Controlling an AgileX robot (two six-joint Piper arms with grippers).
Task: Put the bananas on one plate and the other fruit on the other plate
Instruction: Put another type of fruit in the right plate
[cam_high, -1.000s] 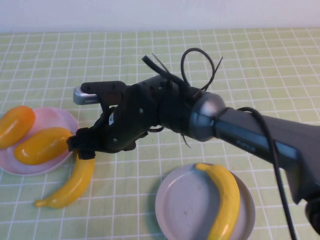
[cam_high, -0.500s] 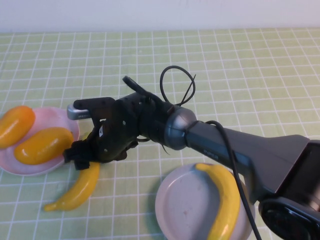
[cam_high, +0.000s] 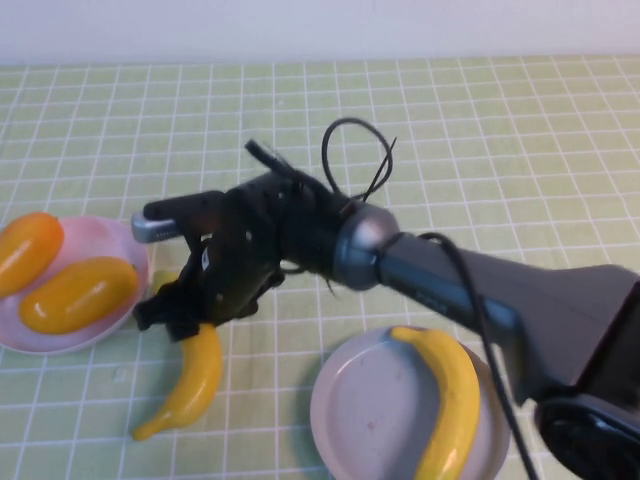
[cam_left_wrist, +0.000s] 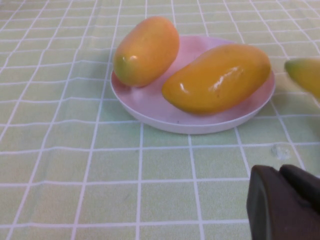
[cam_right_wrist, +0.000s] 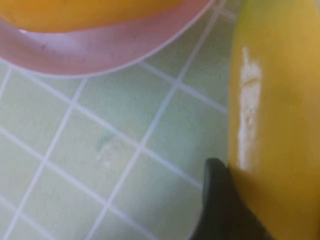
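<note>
We clamp the right gripper (cam_high: 185, 318) squarely on the loose banana (cam_high: 190, 380) away from its stem, pink plate (cam_high: 125, 310) at nine o'clock; left gripper (cam_left_wrist: 285, 205) shut, empty.

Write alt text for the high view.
The right gripper closes its jaws on a banana beside the pink plate holding two mangoes. A second banana lies on the grey plate.

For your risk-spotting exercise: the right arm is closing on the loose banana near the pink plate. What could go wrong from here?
1. The right gripper grips the banana near one end, so it may swing or slip when lifted.
2. The pink plate lies close by; the arm might nudge it and roll the mangoes.
3. The grey plate already holds a banana, leaving limited room.
</note>
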